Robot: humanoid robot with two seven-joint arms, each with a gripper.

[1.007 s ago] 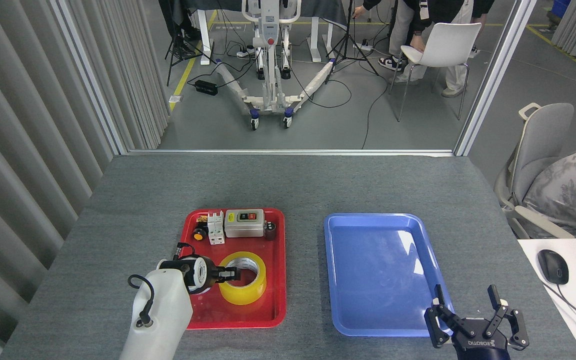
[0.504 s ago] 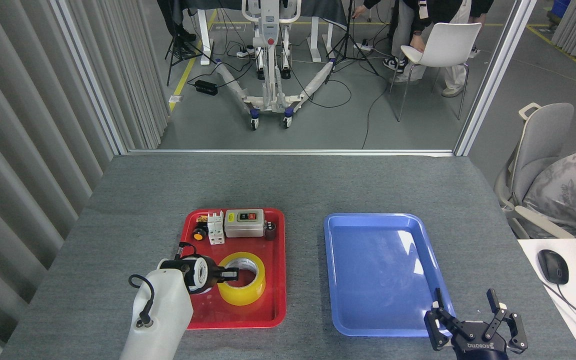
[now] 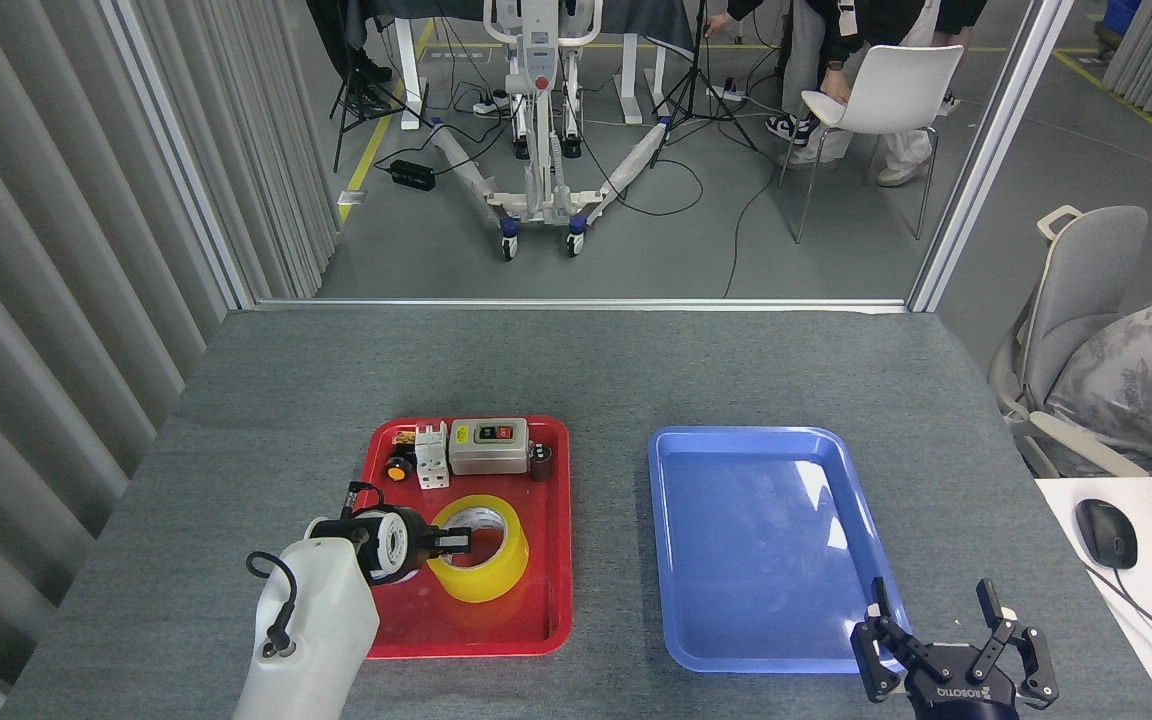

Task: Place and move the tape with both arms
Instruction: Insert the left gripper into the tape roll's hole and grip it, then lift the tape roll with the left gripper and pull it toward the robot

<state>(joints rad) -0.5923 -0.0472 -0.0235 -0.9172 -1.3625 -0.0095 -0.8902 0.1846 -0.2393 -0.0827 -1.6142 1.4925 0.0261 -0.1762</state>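
The tape (image 3: pixel 496 575), a glossy yellow roll with a white core, lies in the near half of the red tray (image 3: pixel 562 560). My left gripper (image 3: pixel 460 543) comes in from the left and grips the roll's near-left wall, with a black finger reaching into the core. My right gripper (image 3: pixel 948 632) stands open at the bottom right, just off the near right corner of the blue tray (image 3: pixel 756 540), holding nothing.
At the back of the red tray sit a grey switch box (image 3: pixel 488 445), white breakers (image 3: pixel 431 456), a yellow knob (image 3: pixel 398 468) and a dark cylinder (image 3: pixel 540 460). A mouse (image 3: pixel 1106 533) lies on a white desk to the right, behind it a grey chair (image 3: pixel 1076 290).
The left gripper and the tape have shifted together slightly left and up in the view. The right gripper has sunk a little lower.
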